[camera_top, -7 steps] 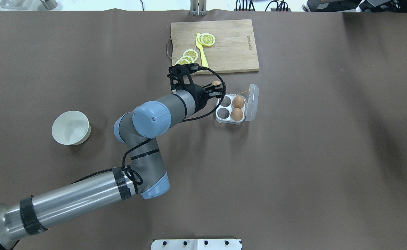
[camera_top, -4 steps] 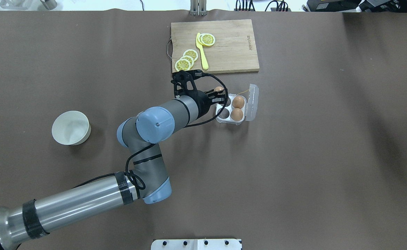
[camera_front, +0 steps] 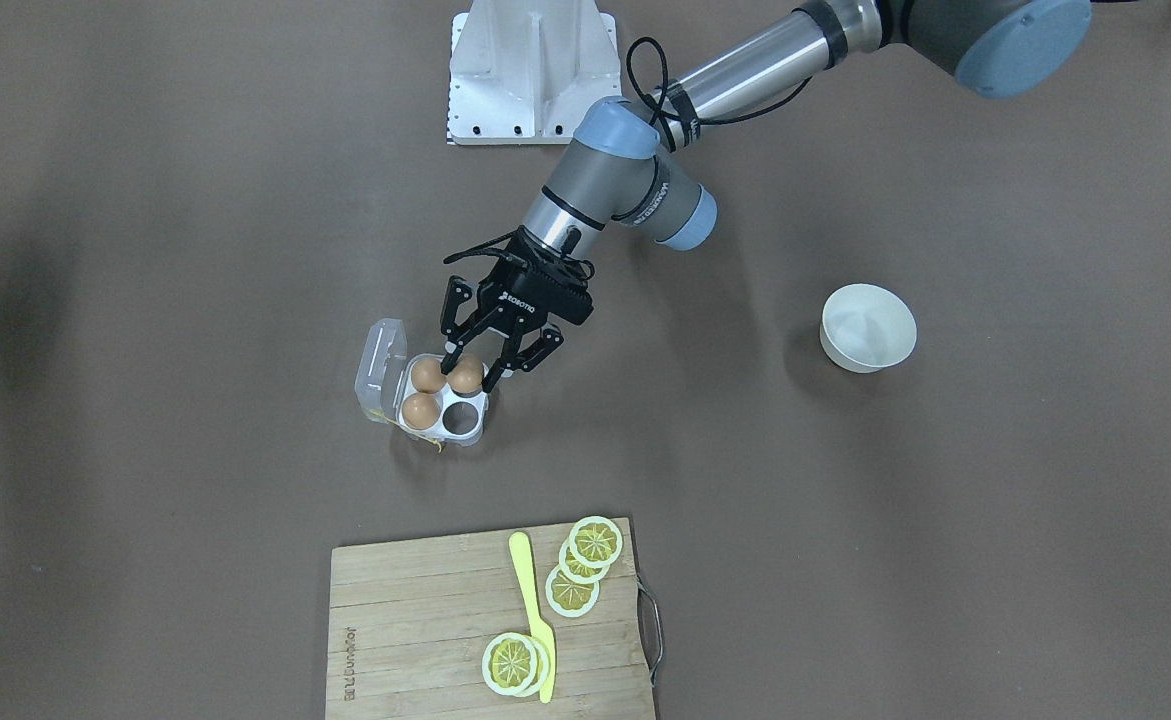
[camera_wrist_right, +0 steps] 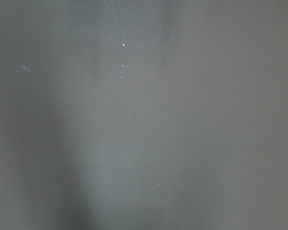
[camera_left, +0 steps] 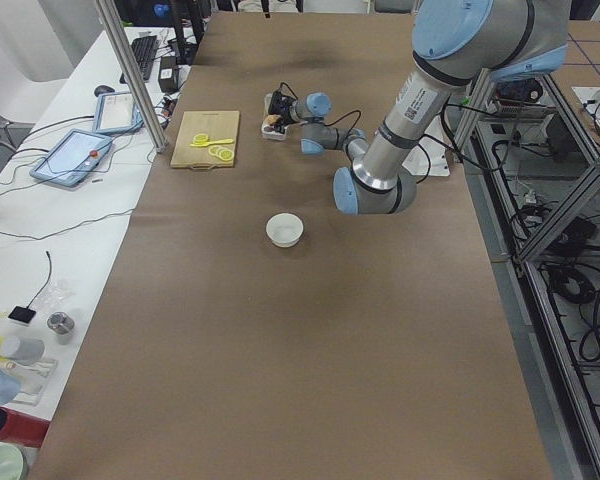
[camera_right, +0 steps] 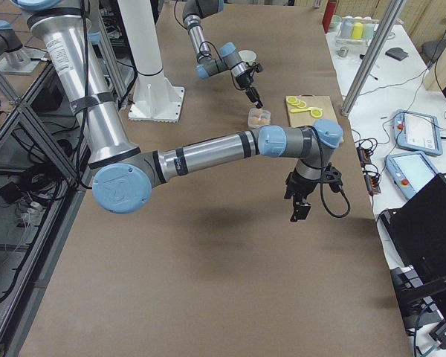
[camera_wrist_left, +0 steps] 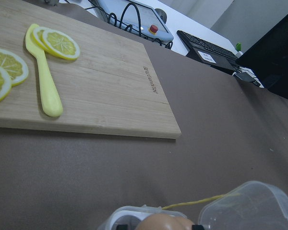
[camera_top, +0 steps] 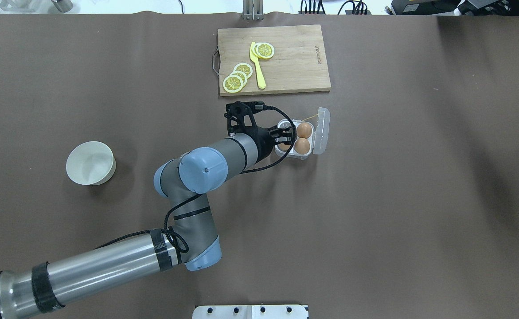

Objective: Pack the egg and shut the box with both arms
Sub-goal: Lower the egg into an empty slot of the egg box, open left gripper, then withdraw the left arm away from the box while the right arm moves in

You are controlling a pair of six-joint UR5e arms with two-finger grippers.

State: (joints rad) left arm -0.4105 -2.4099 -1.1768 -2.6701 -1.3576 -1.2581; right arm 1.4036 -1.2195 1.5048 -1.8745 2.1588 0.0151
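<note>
Left pincer (camera_front: 473,372): looking from the side that faces the robot, it's down at the box, fingers opening either side of the egg (camera_front: 465,376).
Box (camera_front: 443,397): lid (camera_front: 380,360) flipped open. Two other eggs (camera_front: 428,374) sit in the cells on the lid side, the third egg is at the cell next to them, and one cell (camera_front: 460,420) is bare. Can't tell if the egg is fully seated.
Bowl (camera_front: 868,327): upright, well apart from the box.
Board (camera_top: 286,60): from overhead it's just past the box, with lemon slices (camera_top: 233,83) and a yellow knife (camera_top: 257,71) on it. The pincer mostly hides the egg here.
Right pincer (camera_right: 299,208): only shows clearly in the right-side view, hanging over the table (camera_right: 208,282), well apart from the box. Its fingers are apart.
String (camera_wrist_left: 201,202): left wrist camera, yellow, running to the lid, with the egg's top at the bottom edge.
</note>
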